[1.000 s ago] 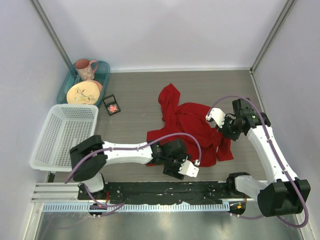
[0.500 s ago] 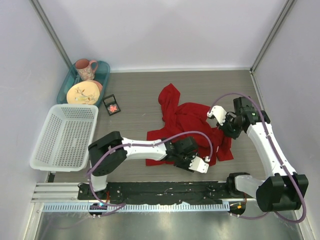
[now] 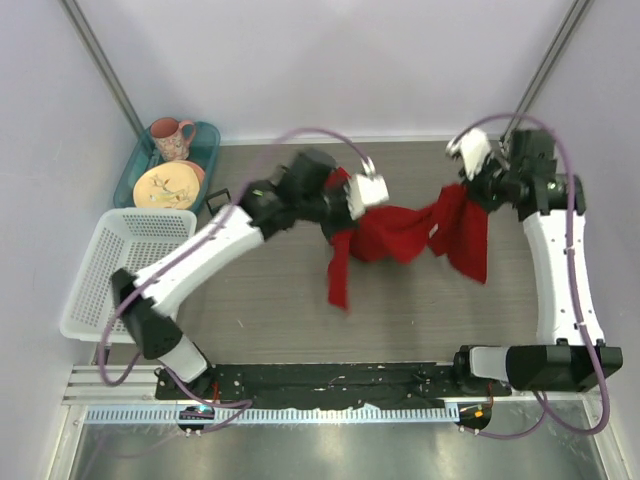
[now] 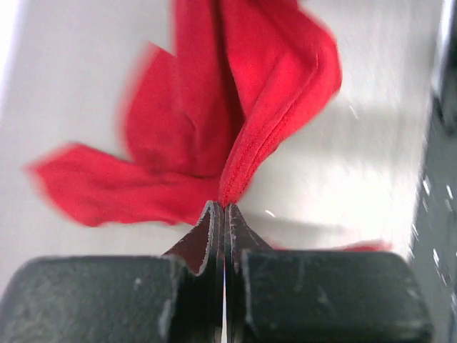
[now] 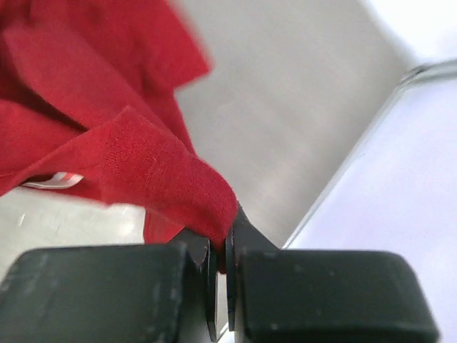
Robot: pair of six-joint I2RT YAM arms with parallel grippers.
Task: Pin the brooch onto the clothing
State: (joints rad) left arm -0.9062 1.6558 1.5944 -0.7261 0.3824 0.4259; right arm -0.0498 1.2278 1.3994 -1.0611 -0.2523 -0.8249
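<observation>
The clothing, a bright red T-shirt (image 3: 400, 232), hangs in the air stretched between both grippers, with one end drooping toward the table. My left gripper (image 3: 338, 205) is shut on a folded hem of the shirt (image 4: 235, 164), which shows at the fingertips in the left wrist view (image 4: 224, 209). My right gripper (image 3: 463, 190) is shut on another fold of the shirt (image 5: 143, 164) in the right wrist view (image 5: 227, 236). A white label (image 5: 53, 179) peeks out under the fabric. The brooch does not show in any view.
A white mesh basket (image 3: 85, 290) stands at the left. Behind it a teal tray (image 3: 207, 140) holds a pink mug (image 3: 172, 137) and a plate (image 3: 165, 186). A small black box (image 3: 216, 197) is partly hidden by the left arm. Pale walls enclose the table.
The left gripper shut on the shirt's near edge and swung up and away with it. The right gripper rose too, so the shirt left the table and hangs between them.
</observation>
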